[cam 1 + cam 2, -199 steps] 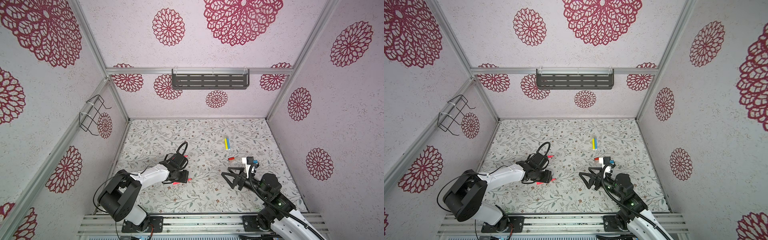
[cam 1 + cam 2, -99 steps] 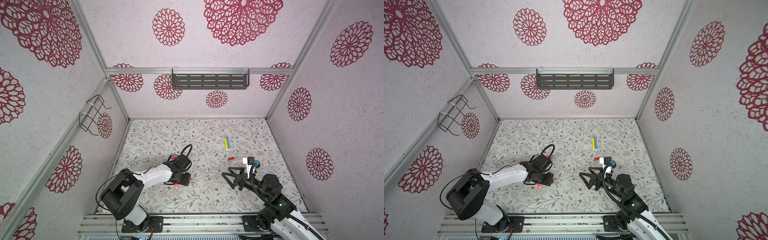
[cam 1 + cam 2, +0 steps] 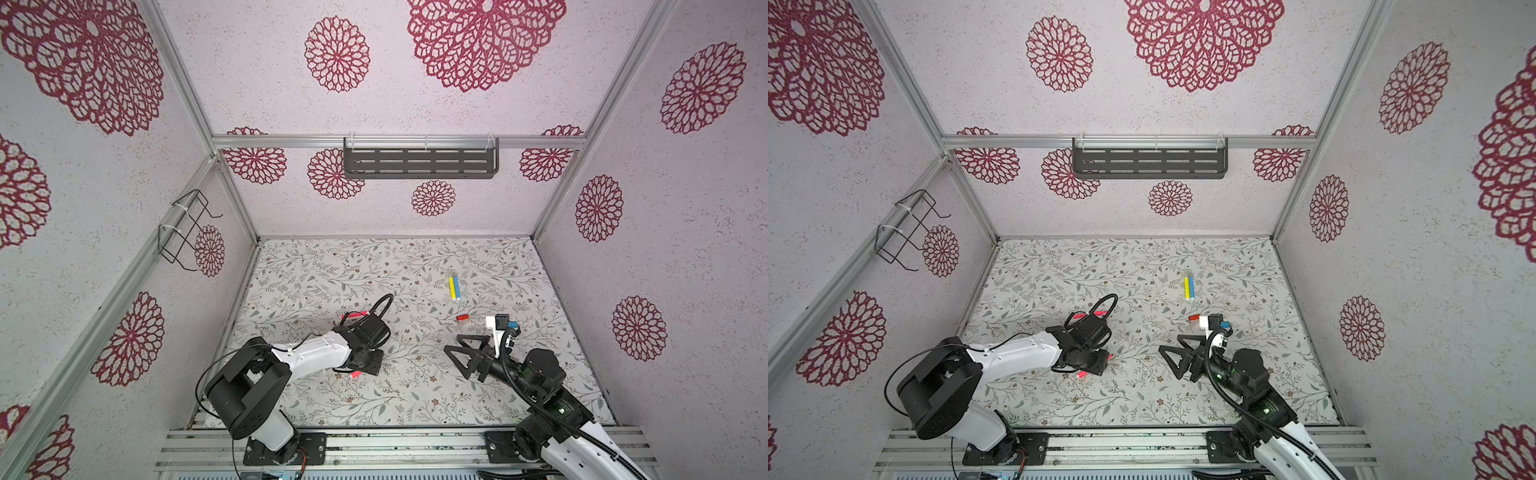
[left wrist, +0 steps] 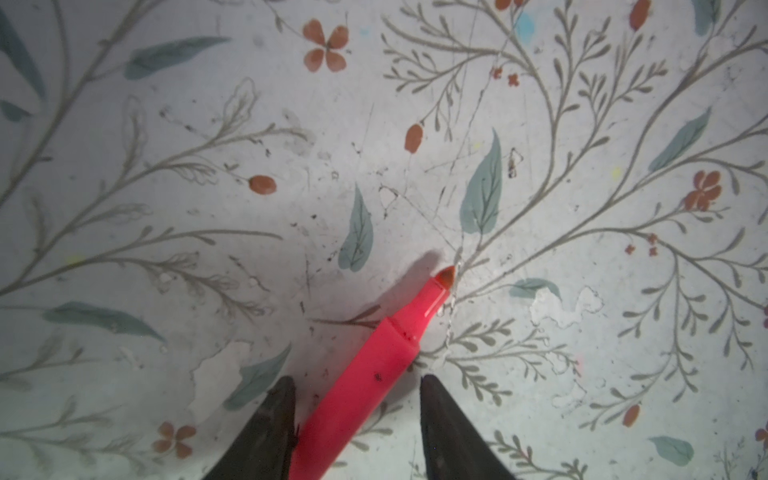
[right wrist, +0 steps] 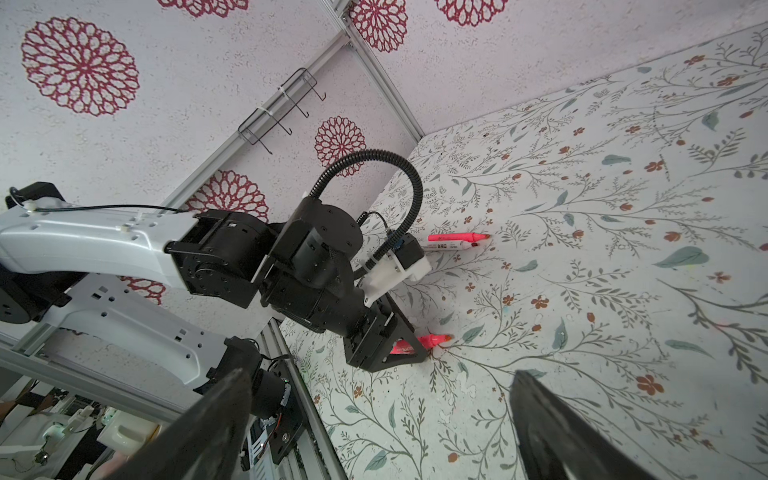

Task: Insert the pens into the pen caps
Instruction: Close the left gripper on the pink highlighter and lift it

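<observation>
Forearm of the left arm lies low over the worktop (image 3: 316,266), reaching in from the front rail (image 3: 415,440), with the wrist bent so the left claw (image 4: 357,380) points down at the surface. Its dark fingers (image 4: 274,415) straddle a pink pen (image 4: 390,345) that lies flat, bare tip pointing away from the wrist. One finger touches the barrel and the other stands just off it, so the claw is partly open and not yet clamped on the pen. The right arm rises from the front right. The right claw (image 3: 459,356) faces the left one, spread wide and empty.

Bare worktop lies between the two claws. The left claw works well clear of the left wall (image 3: 187,311). A second pink pen (image 5: 457,237) lies just beyond the left wrist. A yellow pen (image 3: 451,287) and a blue pen (image 3: 456,286) lie side by side, well apart toward the back right.

Since a second ago the left wrist and its cable loop (image 3: 384,301) have shifted slightly toward the middle. The pen at the left claw has turned, its rear end swinging toward the front; the right arm and the other pens lie as before.
</observation>
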Robot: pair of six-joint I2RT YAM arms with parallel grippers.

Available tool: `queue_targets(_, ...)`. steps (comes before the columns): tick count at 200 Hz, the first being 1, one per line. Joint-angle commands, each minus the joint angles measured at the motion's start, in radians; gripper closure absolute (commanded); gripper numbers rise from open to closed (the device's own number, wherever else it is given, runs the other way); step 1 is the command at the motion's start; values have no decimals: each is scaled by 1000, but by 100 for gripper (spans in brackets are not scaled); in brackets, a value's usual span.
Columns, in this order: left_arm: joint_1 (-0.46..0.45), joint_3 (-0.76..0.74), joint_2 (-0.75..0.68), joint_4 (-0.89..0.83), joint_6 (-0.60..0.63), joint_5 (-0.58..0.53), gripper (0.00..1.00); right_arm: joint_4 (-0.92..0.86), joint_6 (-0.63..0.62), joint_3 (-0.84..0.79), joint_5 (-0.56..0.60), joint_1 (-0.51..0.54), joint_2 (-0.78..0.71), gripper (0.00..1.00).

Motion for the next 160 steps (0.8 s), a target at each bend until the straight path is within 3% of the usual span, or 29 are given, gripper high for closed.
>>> queue_targets(1, -22, -27, 16, -46, -35, 11, 52, 13, 7, -1, 15, 3, -9, 3)
queue_targets(37, -29, -60, -31, -56, -59, 10, 60, -4, 9, -3, 27, 3, -15, 5)
queue_targets(98, -95, -106, -63, -65, -125, -6, 57, 7, 23, -10, 41, 4, 3, 7)
queue_targets(160, -148, -108, 1, -52, -156, -39, 87, 17, 29, -3, 40, 5, 18, 8)
